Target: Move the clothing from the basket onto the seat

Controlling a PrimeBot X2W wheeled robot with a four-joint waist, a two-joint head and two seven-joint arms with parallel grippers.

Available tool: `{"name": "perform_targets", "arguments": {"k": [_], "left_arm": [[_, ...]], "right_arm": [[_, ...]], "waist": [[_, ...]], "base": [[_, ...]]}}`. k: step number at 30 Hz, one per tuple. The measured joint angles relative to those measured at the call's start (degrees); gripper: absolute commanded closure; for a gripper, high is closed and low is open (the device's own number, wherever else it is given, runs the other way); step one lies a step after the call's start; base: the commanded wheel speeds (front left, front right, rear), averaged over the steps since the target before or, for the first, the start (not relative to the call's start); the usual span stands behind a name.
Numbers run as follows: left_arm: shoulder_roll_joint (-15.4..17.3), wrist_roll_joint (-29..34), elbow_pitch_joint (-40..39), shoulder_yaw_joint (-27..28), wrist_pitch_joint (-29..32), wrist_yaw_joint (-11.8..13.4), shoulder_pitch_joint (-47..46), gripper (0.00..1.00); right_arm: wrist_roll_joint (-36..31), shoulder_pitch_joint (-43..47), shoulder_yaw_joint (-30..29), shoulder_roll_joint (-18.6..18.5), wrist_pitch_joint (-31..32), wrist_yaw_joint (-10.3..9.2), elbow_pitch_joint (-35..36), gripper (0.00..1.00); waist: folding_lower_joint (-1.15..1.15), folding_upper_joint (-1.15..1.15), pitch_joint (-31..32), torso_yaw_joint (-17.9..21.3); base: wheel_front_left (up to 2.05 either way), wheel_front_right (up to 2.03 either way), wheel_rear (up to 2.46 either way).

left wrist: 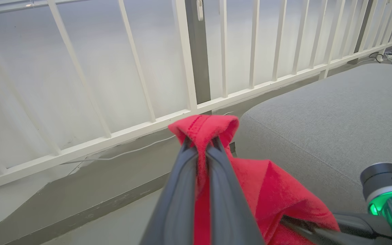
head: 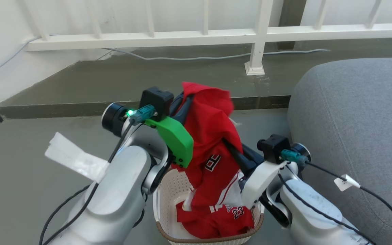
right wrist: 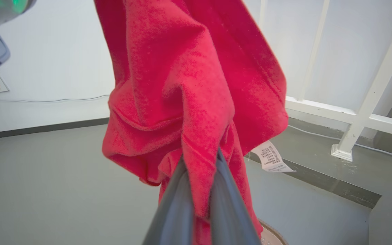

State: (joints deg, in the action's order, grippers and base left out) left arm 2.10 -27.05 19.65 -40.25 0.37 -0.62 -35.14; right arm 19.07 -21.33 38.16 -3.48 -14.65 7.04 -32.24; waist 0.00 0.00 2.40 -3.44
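A red piece of the clothing (head: 213,136) hangs lifted above the cream basket (head: 168,200), its lower end still reaching down into it. My left gripper (left wrist: 201,144) is shut on its top fold (left wrist: 202,127); in the head view that gripper (head: 185,98) is up at the garment's peak. My right gripper (right wrist: 201,158) is shut on a lower fold of the same red fabric (right wrist: 189,88), seen at mid-height in the head view (head: 228,143). More red clothing (head: 216,221) with white "23" lies in the basket. The grey seat (head: 356,126) is to the right.
A white railing (head: 257,34) and a raised floor step (head: 114,105) run behind. White cables (head: 196,58) lie along the railing's foot. A white paper tag (head: 73,160) hangs off my left forearm. The garment's care label (right wrist: 271,158) dangles beside the fabric.
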Motion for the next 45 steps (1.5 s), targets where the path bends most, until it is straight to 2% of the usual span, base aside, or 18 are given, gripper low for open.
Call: {"name": "perform_targets", "arguments": {"k": [1,2,3,13,27,32,37,45], "left_arm": [[0.16,-0.10,0.08,0.29,-0.01,0.34,0.31,0.53],[0.33,-0.35,0.12,0.67,-0.14,0.71,0.69,0.31],[0.52,-0.54,0.18,1.13,-0.27,0.77,1.15,0.00],[2.11,-1.67,0.14,3.28,-3.68,2.14,5.45,0.00],[4.24,-2.85,-0.98,2.40,-7.75,1.08,11.75,0.00],[4.30,-2.85,-2.02,1.19,-9.03,0.15,13.34,0.00],[4.39,-2.81,-3.31,0.45,-10.27,-0.19,15.14,0.00],[4.34,-2.72,-5.45,-1.01,-11.10,-0.68,17.08,0.00]], "right_arm": [[0.15,-0.26,-0.35,0.00,0.00,-0.02,0.01,1.00],[0.16,-0.58,-0.69,0.00,0.00,-0.08,0.07,1.00],[0.16,-0.81,-1.11,0.00,0.00,-0.13,0.13,1.00],[0.05,-3.27,-6.30,-1.18,0.01,-1.77,1.35,1.00],[-0.77,-4.04,-11.55,-5.76,0.01,-3.68,3.61,1.00],[-0.97,-4.04,-13.15,-7.12,0.01,-4.65,4.78,1.00],[-1.05,-4.03,-14.17,-7.88,0.01,-4.72,5.89,1.00],[-1.03,-3.67,-17.07,-9.28,0.01,-6.56,8.01,1.00]], "waist": [[0.00,0.00,-0.11,0.21],[0.00,0.00,-0.21,0.43],[0.00,0.00,-0.32,0.65],[0.00,0.00,-1.49,2.91],[0.00,0.00,-2.02,5.44],[0.00,0.00,-1.94,7.33],[0.00,0.00,-1.89,9.75],[0.00,0.00,-2.06,14.34]], "base": [[0.00,0.00,0.00],[0.00,0.00,0.00],[0.00,0.00,0.00],[0.00,0.00,0.00],[0.00,0.00,0.00],[0.00,0.00,0.00],[0.00,0.00,0.00],[0.00,0.00,0.00]]}}
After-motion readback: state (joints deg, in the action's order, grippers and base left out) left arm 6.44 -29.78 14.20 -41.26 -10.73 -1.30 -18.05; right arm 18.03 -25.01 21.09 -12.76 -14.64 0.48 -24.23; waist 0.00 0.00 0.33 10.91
